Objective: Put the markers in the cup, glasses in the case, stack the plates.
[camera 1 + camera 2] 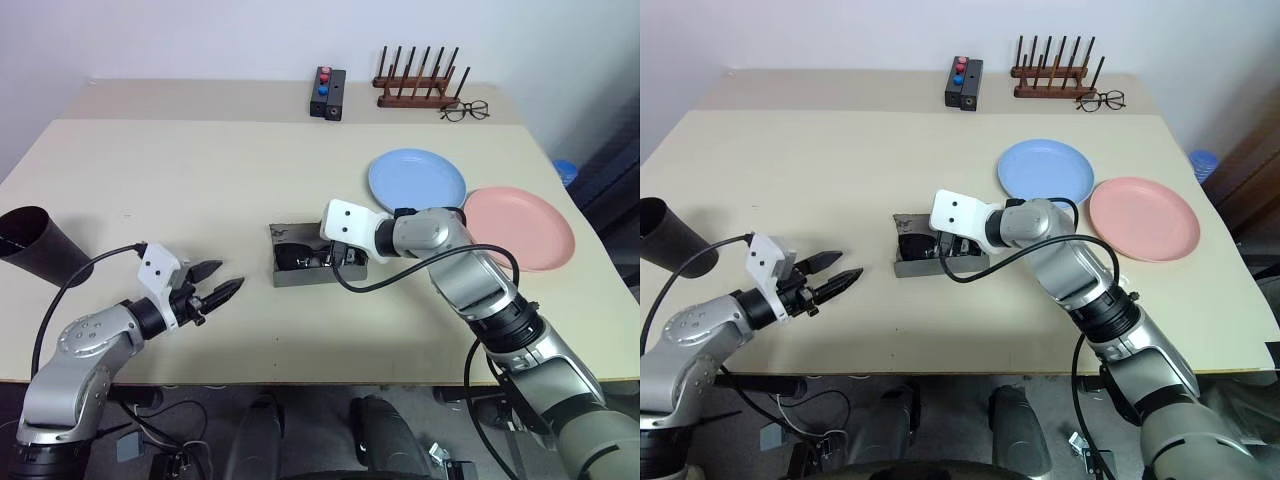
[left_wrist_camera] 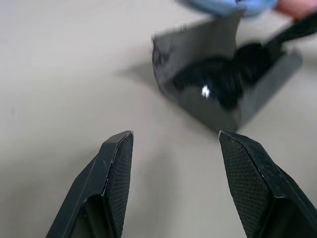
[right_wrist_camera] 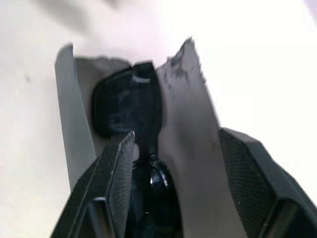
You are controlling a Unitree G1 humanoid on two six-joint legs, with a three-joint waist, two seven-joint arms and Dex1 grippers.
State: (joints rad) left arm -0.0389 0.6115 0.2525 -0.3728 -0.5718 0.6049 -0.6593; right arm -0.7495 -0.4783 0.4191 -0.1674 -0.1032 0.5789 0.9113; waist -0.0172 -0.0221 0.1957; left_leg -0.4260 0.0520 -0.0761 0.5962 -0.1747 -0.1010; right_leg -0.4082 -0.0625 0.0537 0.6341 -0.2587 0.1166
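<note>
One open case (image 1: 318,262), sunglasses (image 3: 130,106) inside

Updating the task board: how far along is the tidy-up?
Done: the sunglasses lie inside the open grey case. In hand: the right gripper sits open over them; the left gripper is empty. Left: the blue plate and pink plate lie unstacked; the cup waits.

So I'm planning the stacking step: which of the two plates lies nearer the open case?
The light blue plate. It sits just behind and right of the grey case, while the salmon pink plate lies farther out toward the table's right edge.
</note>
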